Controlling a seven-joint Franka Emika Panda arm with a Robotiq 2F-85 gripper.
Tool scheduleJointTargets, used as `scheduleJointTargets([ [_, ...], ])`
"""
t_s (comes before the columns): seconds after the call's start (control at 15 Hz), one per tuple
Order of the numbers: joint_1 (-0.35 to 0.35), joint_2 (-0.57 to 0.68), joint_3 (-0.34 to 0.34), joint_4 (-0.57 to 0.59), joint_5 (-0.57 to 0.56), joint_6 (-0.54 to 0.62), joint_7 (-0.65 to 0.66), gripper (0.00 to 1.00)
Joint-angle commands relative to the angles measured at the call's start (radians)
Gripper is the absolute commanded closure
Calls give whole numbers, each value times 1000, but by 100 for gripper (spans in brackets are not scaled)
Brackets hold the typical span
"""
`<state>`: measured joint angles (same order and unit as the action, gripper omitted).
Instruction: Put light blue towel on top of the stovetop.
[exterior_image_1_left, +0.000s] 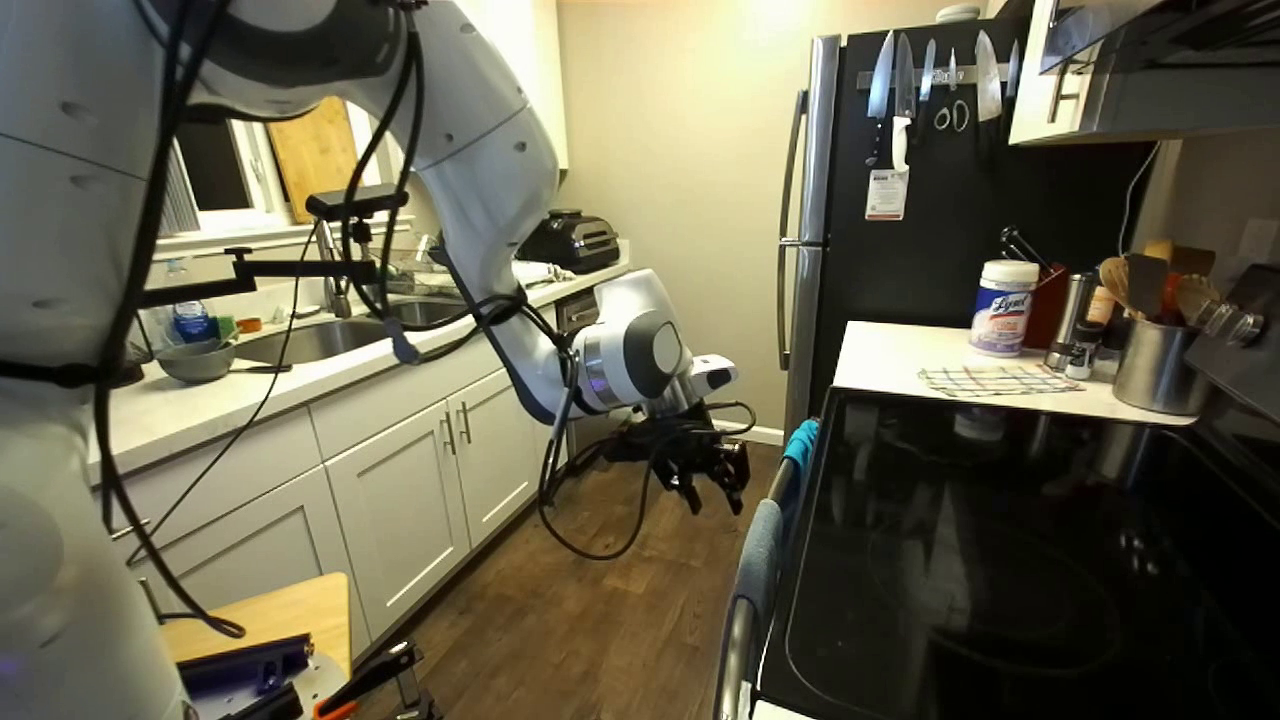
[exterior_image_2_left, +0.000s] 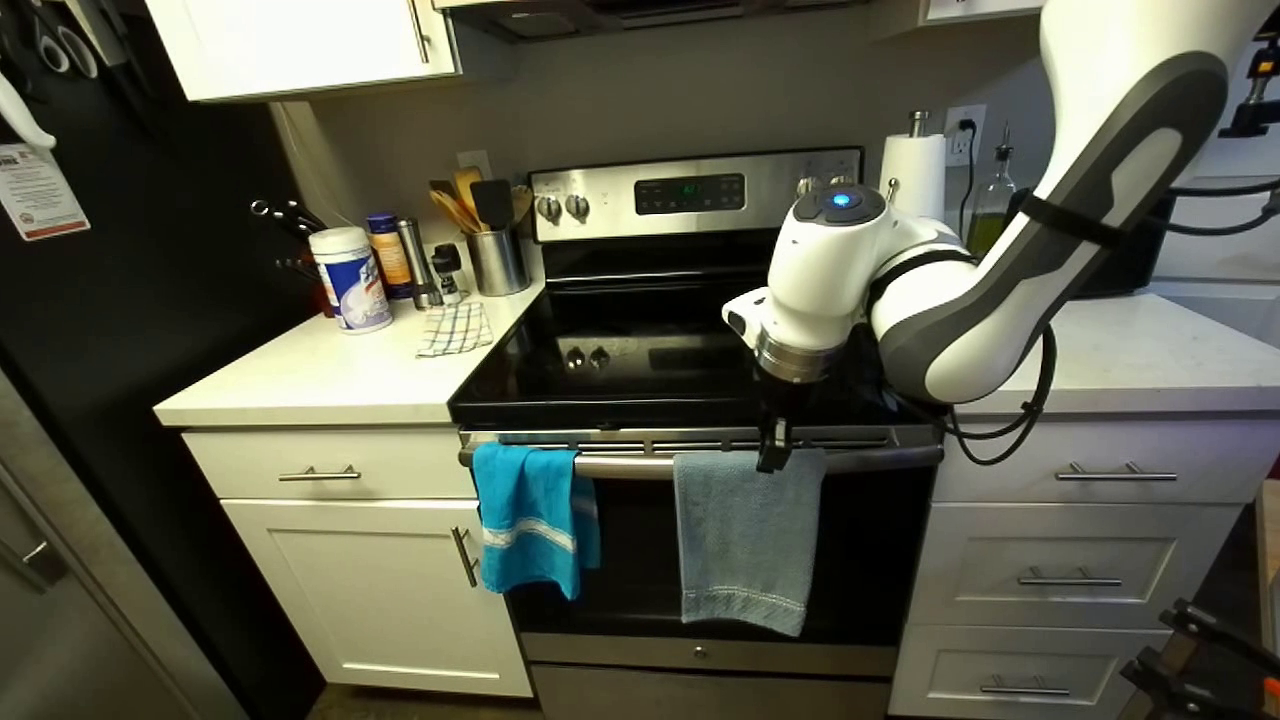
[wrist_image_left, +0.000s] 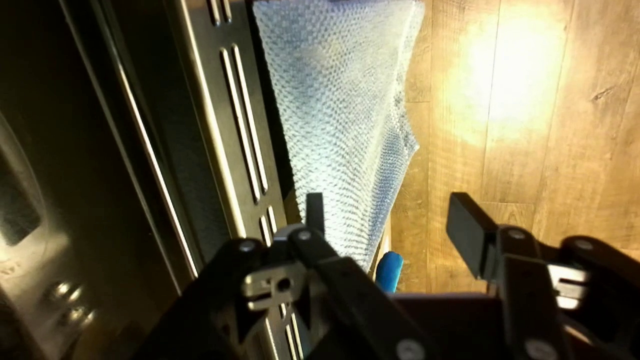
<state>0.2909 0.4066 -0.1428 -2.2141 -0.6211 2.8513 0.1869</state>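
Observation:
The light blue towel (exterior_image_2_left: 748, 550) hangs over the oven door handle, limp, below the stovetop's front edge. It also shows in an exterior view (exterior_image_1_left: 760, 555) and in the wrist view (wrist_image_left: 340, 100). The glossy black stovetop (exterior_image_1_left: 1000, 560) shows in both exterior views (exterior_image_2_left: 640, 350) and at the left of the wrist view (wrist_image_left: 45, 165). My gripper (wrist_image_left: 387, 215) is open and empty, pointing down. In the wrist view one finger overlaps the towel and one is over the floor. In an exterior view the gripper (exterior_image_2_left: 773, 455) is in front of the towel's upper edge; I cannot tell whether they touch.
A bright turquoise towel with a white stripe (exterior_image_2_left: 530, 530) hangs on the same oven handle (exterior_image_2_left: 625, 467). A wipes tub (exterior_image_1_left: 1003, 308), a utensil holder (exterior_image_1_left: 1160, 365) and a checked cloth (exterior_image_2_left: 455, 330) stand or lie on the counter beside the stove. A paper towel roll (exterior_image_2_left: 915, 180) stands opposite.

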Motion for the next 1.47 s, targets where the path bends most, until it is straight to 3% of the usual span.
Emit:
scheduleJointTargets([
  [0.0,-24,-9,21,2,50,-19,-17,4],
  [0.73,-91,185,84,242,227,-98,-148,0],
  [1.07,-69,190,65,253,157,-120,-248,0],
  [1.4,-98,189,69,227,145,-111,-327,0],
])
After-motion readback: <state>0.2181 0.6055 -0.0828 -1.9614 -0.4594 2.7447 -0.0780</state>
